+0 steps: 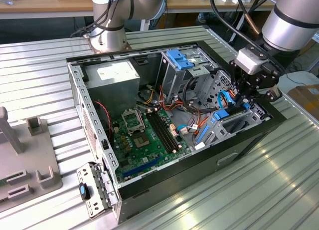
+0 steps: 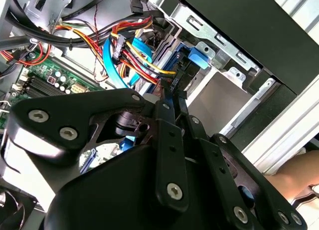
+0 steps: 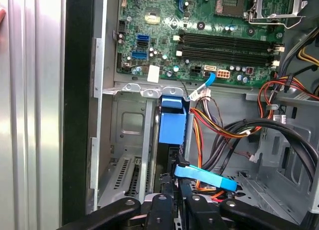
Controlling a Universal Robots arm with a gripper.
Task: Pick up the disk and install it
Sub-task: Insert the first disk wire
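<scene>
The disk (image 1: 223,115) stands on edge in the drive bay at the front corner of the open computer case (image 1: 75,85), on the exterior view's right. Its bright blue carrier frame (image 3: 172,125) faces the camera in the first wrist view, with the dark drive body running down between the fingers. My gripper (image 1: 244,101) reaches down into the bay from above. Its black fingers (image 3: 163,212) sit close together on the disk's edge, but my gripper (image 3: 174,197) is starting to open. In the second wrist view the fingertips (image 2: 167,103) are close together near the blue carrier (image 2: 195,55).
Bundles of red, yellow and black cables (image 2: 132,45) and a flat blue data cable (image 3: 205,176) crowd the bay. The green motherboard (image 1: 144,135) fills the case floor. A lighter blue bracket (image 1: 179,59) sits on the upper cage. A person's hand (image 2: 294,172) is beside the case.
</scene>
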